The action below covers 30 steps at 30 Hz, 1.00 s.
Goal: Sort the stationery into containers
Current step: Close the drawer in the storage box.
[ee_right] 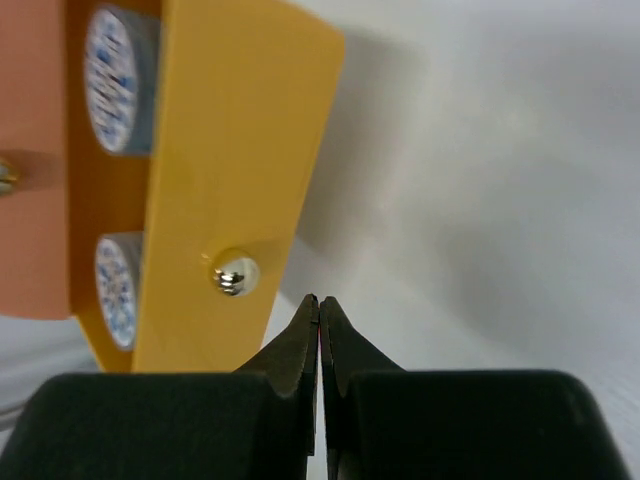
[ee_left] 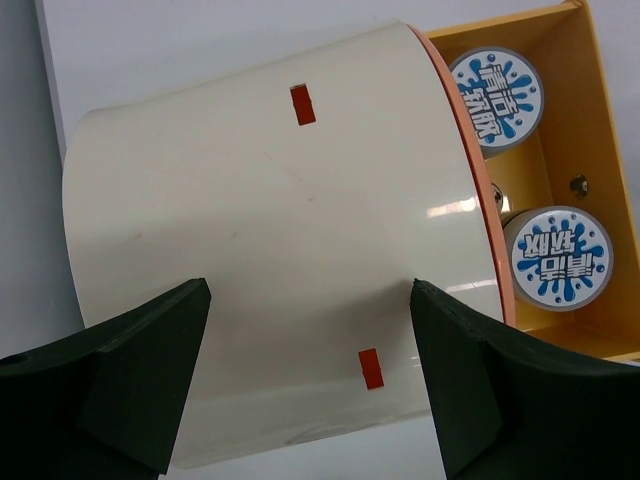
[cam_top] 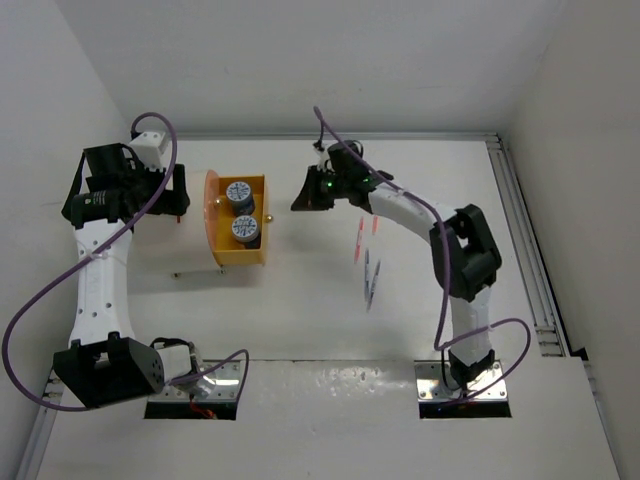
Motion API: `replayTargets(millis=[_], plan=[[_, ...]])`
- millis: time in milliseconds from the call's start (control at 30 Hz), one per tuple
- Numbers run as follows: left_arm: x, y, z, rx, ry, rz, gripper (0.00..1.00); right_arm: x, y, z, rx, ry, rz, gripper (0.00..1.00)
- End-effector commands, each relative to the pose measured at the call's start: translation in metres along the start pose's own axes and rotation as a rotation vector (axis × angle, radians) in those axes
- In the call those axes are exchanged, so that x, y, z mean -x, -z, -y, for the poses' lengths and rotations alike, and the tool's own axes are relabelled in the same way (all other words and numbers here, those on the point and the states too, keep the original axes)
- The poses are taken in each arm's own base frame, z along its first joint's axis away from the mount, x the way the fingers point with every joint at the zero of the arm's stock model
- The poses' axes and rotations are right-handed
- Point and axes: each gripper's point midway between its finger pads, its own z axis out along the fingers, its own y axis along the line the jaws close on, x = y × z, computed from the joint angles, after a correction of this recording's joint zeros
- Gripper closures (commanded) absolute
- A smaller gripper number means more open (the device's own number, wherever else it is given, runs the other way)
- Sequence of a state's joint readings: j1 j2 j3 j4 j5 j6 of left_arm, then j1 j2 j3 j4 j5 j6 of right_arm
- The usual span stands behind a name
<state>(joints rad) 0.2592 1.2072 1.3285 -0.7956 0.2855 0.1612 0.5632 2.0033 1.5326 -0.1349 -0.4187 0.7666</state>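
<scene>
A yellow drawer (cam_top: 252, 250) sticks out of the cream-white drum cabinet (ee_left: 270, 230). Two blue-and-white rolls (cam_top: 238, 193) (cam_top: 245, 230) lie in the drawer, and they also show in the left wrist view (ee_left: 495, 95) (ee_left: 558, 258). My left gripper (cam_top: 180, 200) is open, with its fingers above the drum (ee_left: 310, 290). My right gripper (cam_top: 303, 200) is shut and empty (ee_right: 320, 300), just right of the drawer's brass knob (ee_right: 235, 272). Thin pink pens (cam_top: 358, 245) and blue pens (cam_top: 370, 280) lie on the table under the right arm. No highlighters are in view.
The drum's orange rim (cam_top: 211, 215) faces right toward the drawer. The drum cabinet's small metal feet show below the drum. A metal rail (cam_top: 525, 240) runs along the table's right edge. White walls close the back and sides.
</scene>
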Motion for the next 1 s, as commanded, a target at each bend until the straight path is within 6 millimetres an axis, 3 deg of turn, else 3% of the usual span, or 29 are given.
replayTargets(millis=[0,67,367,600,800,900,967], plan=[[-0.008,0.007,0.004,-0.029,0.011,-0.023,0.13,-0.007,-0.013,-0.048,0.145,-0.024,-0.02,1.0],[-0.01,0.007,0.007,-0.048,0.006,-0.023,0.12,-0.017,-0.026,-0.052,0.169,-0.046,-0.046,1.0],[-0.018,0.004,0.015,-0.088,0.001,-0.043,0.12,-0.016,-0.049,-0.079,0.252,-0.059,-0.043,1.0],[-0.026,-0.003,0.017,-0.11,0.005,-0.063,0.12,-0.024,-0.07,-0.087,0.288,-0.081,-0.061,1.0],[-0.038,-0.007,0.017,-0.116,-0.004,-0.095,0.12,-0.03,-0.074,-0.106,0.355,-0.069,-0.079,1.0],[-0.026,0.0,0.017,-0.113,-0.007,-0.058,0.12,-0.032,-0.071,-0.111,0.368,-0.062,-0.086,1.0],[-0.009,0.01,0.003,-0.028,0.034,0.007,0.11,-0.036,-0.067,-0.112,0.369,-0.06,-0.093,1.0]])
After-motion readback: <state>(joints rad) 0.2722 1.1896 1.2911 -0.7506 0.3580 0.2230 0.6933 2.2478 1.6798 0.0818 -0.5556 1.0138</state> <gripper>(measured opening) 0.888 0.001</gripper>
